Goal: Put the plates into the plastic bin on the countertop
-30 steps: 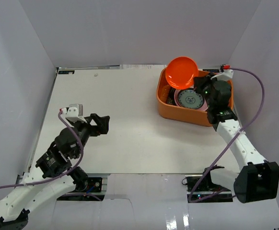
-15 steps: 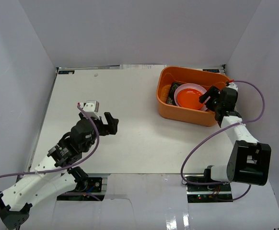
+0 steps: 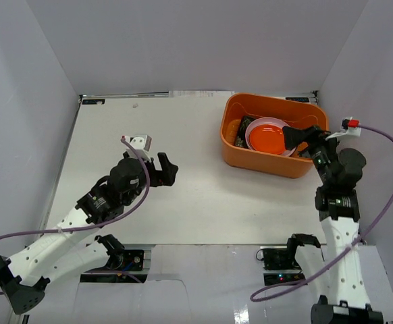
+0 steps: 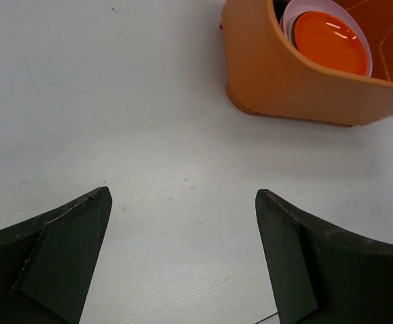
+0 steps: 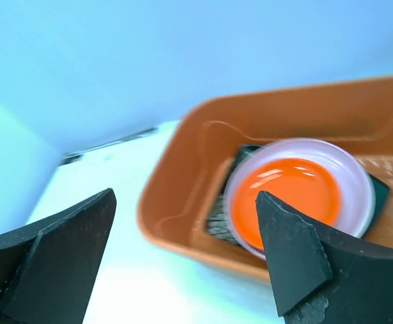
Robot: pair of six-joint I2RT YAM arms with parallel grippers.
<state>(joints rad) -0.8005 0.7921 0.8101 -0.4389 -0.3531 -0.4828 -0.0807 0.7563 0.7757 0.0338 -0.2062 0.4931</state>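
The orange plastic bin stands at the far right of the white countertop. Inside it a small orange plate lies on a pink round plate, with a dark plate beneath. My right gripper hovers open and empty over the bin's near right rim. In the right wrist view the orange plate sits in the pink plate beyond my right gripper. My left gripper is open and empty above the countertop's middle left. In the left wrist view the bin lies ahead of the left gripper.
White walls enclose the countertop on the left, back and right. The right arm's purple cable loops out toward the right wall. The arm bases and their mounts sit along the near edge.
The right gripper has let go of the orange plate, which now lies in the bin, and has drawn back toward the near right. The left arm has reached further right.
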